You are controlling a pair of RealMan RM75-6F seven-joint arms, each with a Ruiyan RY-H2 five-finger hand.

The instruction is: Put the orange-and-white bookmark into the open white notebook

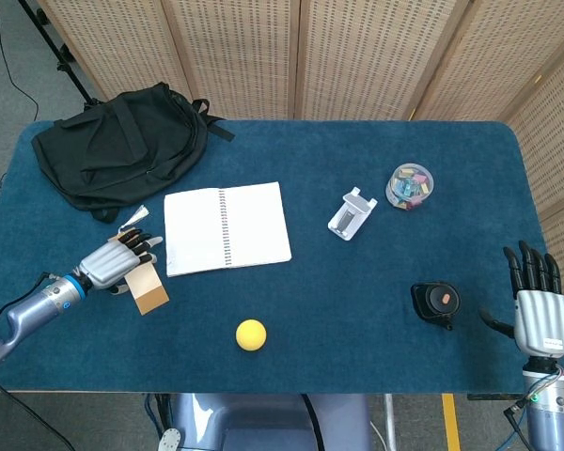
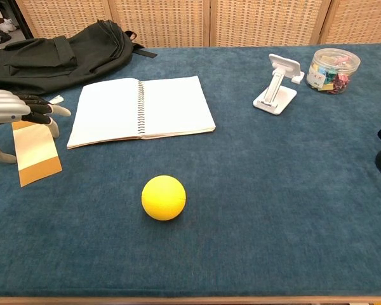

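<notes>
Left hand (image 1: 113, 264) sits at the left of the head view, over the upper end of the orange-and-white bookmark (image 1: 148, 288). Fingers (image 2: 41, 110) are spread and extended toward the notebook; nothing is gripped. Whether the fingertips touch the card cannot be told.

Bookmark lies flat on the blue table (image 1: 357, 310), lower left of the frame, its orange lower band exposed. It lies just left of the open white notebook (image 1: 226, 227), apart from it, a narrow strip of felt between them.

Notebook lies open, left of centre, spiral spine running up and down. Its left page edge faces the hand. Black backpack (image 1: 122, 141) fills the upper left corner, near the notebook's top left corner.

Yellow ball (image 1: 251, 334) rests below the notebook, near the front edge, well apart from the bookmark. Open felt lies between ball and notebook.

Right of centre: white phone stand (image 1: 352, 213), clear tub of coloured clips (image 1: 410, 185), a black round object (image 1: 436, 301).

Right hand (image 1: 538, 305) is at the lower right edge, fingers straight and apart, holding nothing.
</notes>
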